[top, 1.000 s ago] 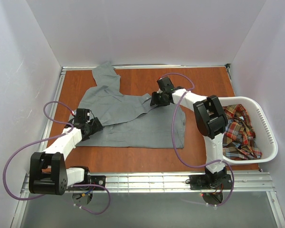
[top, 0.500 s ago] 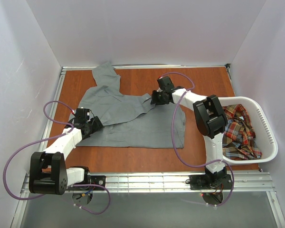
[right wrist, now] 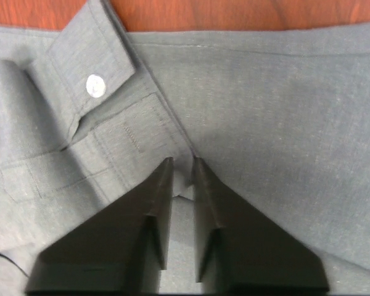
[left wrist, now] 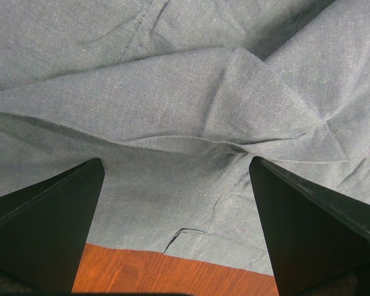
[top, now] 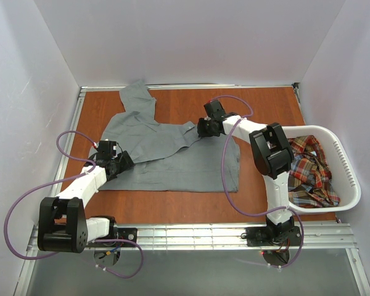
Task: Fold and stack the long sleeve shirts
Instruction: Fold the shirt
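The grey long sleeve shirt (top: 172, 160) lies spread on the wooden table, one sleeve reaching to the back left. My left gripper (top: 123, 162) is open at the shirt's left edge; in the left wrist view (left wrist: 177, 161) its fingers straddle wrinkled grey cloth (left wrist: 172, 111) just above the hem. My right gripper (top: 200, 130) is at the shirt's upper right; in the right wrist view (right wrist: 183, 161) it is shut on a fold of grey cloth beside a buttoned cuff (right wrist: 95, 85). The plaid shirt (top: 308, 169) lies crumpled in the basket.
A white slotted laundry basket (top: 351, 185) stands at the right edge of the table (top: 259, 105), next to the right arm's base. White walls enclose the table on three sides. Purple cables loop from both arms.
My right gripper has closed on the grey cloth. The left arm has not moved.
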`<state>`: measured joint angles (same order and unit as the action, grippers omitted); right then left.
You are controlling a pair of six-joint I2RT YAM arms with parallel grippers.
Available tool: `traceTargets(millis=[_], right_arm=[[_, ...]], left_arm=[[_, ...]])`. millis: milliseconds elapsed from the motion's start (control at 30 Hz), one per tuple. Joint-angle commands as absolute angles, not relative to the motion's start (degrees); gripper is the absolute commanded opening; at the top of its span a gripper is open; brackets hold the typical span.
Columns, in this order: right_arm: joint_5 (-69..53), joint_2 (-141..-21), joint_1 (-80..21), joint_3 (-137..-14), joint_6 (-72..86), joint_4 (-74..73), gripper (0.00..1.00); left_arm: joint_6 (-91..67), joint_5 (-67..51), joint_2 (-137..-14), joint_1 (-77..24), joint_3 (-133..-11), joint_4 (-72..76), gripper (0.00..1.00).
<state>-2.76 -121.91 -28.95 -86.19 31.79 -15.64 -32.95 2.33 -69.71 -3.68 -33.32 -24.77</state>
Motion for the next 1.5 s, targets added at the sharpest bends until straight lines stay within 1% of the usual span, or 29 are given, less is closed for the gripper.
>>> traceTargets(millis=[0,200,400,467,600,800,933,1067,1267,1333,1433,1467], right_arm=[[-1.8,-122.5,-29.3,-86.5,32.7,-16.3,0.03],[-0.9,-118.7,-29.3,-88.4,30.6,-16.1,0.01],[-0.2,-109.1,-29.2,-86.1,29.8,-18.7,0.01],[0.1,-106.1,-29.3,-83.7,30.1,-18.9,0.01],[1.8,-96.0,-29.4,-72.0,31.8,-19.2,0.01],[0.6,-84.3,-30.2,-59.2,34.5,-19.2,0.01],[1.1,-79.9,-32.9,-51.0,37.2,-19.0,0.01],[3.0,-77.4,-36.2,-46.2,40.0,-17.1,0.01],[6.3,-76.0,-40.1,-43.6,43.5,-16.9,0.01],[7.6,-75.3,-40.5,-43.6,43.5,-17.7,0.01],[13.2,-74.3,-41.2,-43.4,42.6,-19.2,0.01],[13.9,-74.0,-41.3,-43.2,41.8,-19.2,0.01]], left_arm=[[-32.3,1.8,-69.5,-3.5,-33.3,-23.8,0.91],[-32.5,2.4,-69.1,-3.5,-33.2,-23.9,0.91],[-33.0,2.4,-69.5,-3.5,-33.3,-24.2,0.91],[-33.2,2.4,-69.3,-3.5,-33.5,-24.0,0.91],[-33.5,2.3,-67.2,-3.5,-33.0,-23.9,0.90],[-34.2,1.1,-63.6,-3.5,-32.3,-23.2,0.90],[-34.5,0.4,-61.5,-3.5,-31.6,-22.2,0.91],[-34.7,1.0,-62.9,-3.5,-31.9,-22.4,0.90],[-36.0,4.7,-64.6,-3.5,-32.6,-24.6,0.90],[-37.0,6.6,-64.8,-3.5,-32.7,-25.4,0.85],[-38.3,8.6,-64.6,-3.4,-32.8,-26.5,0.79],[-38.3,8.6,-64.7,-3.4,-32.8,-26.5,0.73]])
